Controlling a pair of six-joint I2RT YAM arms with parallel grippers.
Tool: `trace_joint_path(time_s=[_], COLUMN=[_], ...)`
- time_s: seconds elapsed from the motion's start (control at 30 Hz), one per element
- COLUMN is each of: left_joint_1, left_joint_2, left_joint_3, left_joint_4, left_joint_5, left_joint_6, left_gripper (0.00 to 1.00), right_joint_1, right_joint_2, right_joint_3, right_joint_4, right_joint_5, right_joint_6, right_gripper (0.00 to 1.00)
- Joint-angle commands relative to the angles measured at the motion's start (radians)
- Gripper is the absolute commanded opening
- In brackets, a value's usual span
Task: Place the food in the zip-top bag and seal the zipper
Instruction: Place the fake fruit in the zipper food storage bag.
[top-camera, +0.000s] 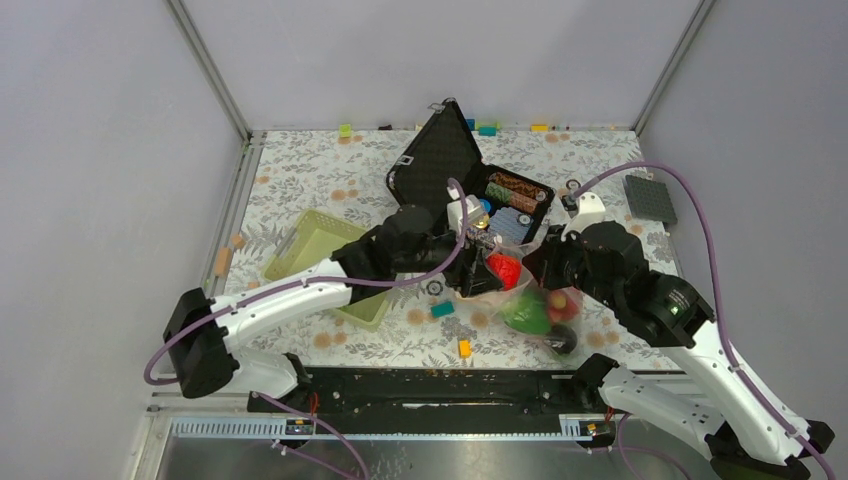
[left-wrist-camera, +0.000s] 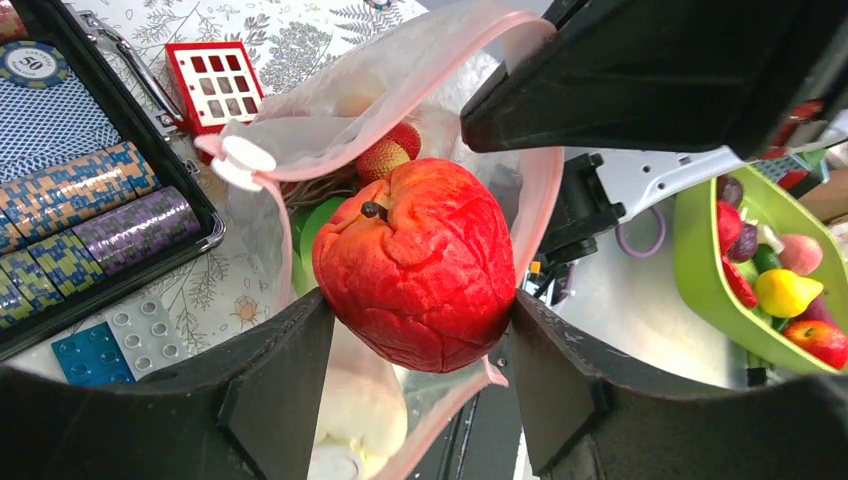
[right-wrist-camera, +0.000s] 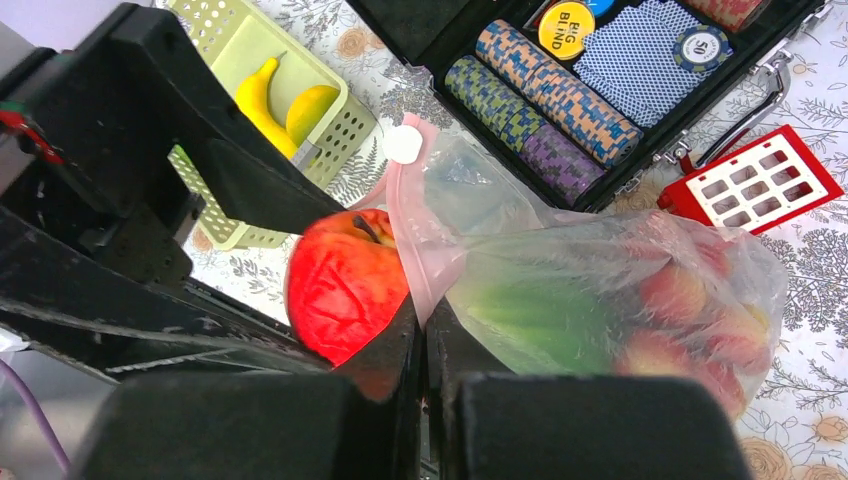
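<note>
My left gripper is shut on a red toy fruit and holds it at the open mouth of the zip-top bag. The pale pink zipper rings the mouth, with a white slider tab at one end. My right gripper is shut on the pink zipper edge and holds the bag up beside the red fruit. The bag holds green and red food pieces. A banana lies in the green basket.
The open black case with poker chips stands behind the bag. The green basket is left of it. A red block plate, a grey baseplate, a teal block and an orange block lie on the table.
</note>
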Motion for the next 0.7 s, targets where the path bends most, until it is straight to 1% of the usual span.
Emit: trace_joint_path(time_s=[0.0,0.03,0.1,0.13,0.23,0.27,0.3,0.33,0.57,0.67], left_joint_1=[-0.053,-0.065,-0.079,-0.083,-0.089,-0.089,-0.089,-0.089,-0.089,-0.089], left_joint_2=[0.029,0.031,0.029,0.025,0.009,0.004,-0.002,-0.008,-0.093,-0.141], left_joint_3=[0.089,0.089,0.081,0.078,0.069,0.065,0.062,0.060,0.026,0.010], left_joint_4=[0.015,0.012,0.011,0.012,0.011,0.011,0.009,0.006,-0.019,-0.035], left_joint_5=[-0.049,-0.064,-0.082,-0.087,-0.108,-0.116,-0.122,-0.127,-0.180,-0.233], left_joint_6=[0.086,0.099,0.112,0.114,0.113,0.111,0.107,0.103,0.081,0.064], left_gripper=[0.08,0.20,0.51,0.61,0.85,0.95,0.98,0.99,0.99,0.99], right_joint_1=[-0.005,-0.004,-0.005,-0.005,-0.004,-0.005,-0.004,-0.005,-0.004,-0.005], right_joint_2=[-0.027,-0.030,-0.031,-0.033,-0.033,-0.033,-0.033,-0.034,-0.051,-0.057], right_joint_3=[0.004,0.003,0.001,0.000,0.000,0.000,0.000,0.000,0.004,0.028], right_joint_4=[0.090,0.091,0.091,0.091,0.092,0.091,0.091,0.091,0.091,0.091], right_joint_5=[-0.020,-0.013,-0.002,0.003,0.007,0.008,0.008,0.008,0.031,0.031], right_joint_6=[0.007,0.007,0.008,0.008,0.010,0.011,0.011,0.012,0.021,0.030], right_gripper=[0.00,0.00,0.00,0.00,0.00,0.00,0.00,0.00,0.00,0.00])
